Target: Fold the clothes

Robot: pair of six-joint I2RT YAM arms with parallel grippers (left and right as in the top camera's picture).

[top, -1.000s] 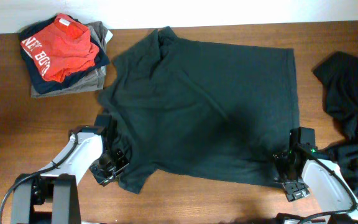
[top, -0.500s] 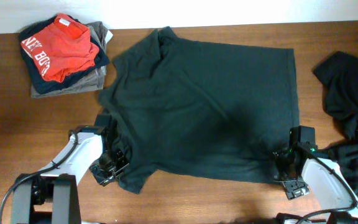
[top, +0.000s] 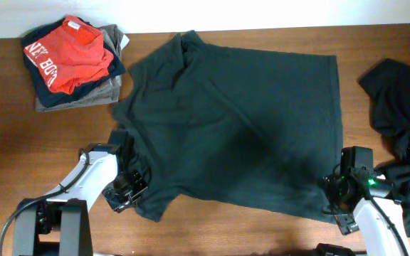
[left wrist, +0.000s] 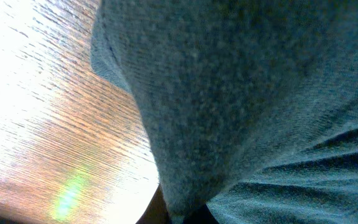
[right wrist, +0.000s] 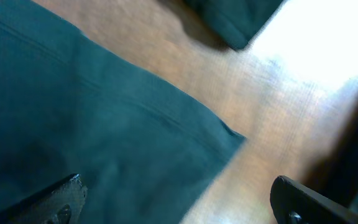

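Brown wood-grain table (top: pixel 20 142), white strip (top: pixel 262 14) beyond its far edge, dark T-shirt (top: pixel 240 121) outspread

The work surface is 1 brown wooden table (top: pixel 6 142) with fine straight grain, extending to the outer side of the left gripper (top: pixel 129 187) and of the right gripper (top: pixel 335 193). Past both grippers, along the table's far edge, runs 1 plain white band (top: pixel 276 14); whether it is wall or floor cannot be told. Strong light falls on the wood: in the left wrist view a washed-out glare patch (left wrist: pixel 11 74) with 1 small green fleck (left wrist: pixel 67 196) lies to that gripper's left, and in the right wrist view a bright wash (right wrist: pixel 328 50) lies ahead and to that gripper's right.
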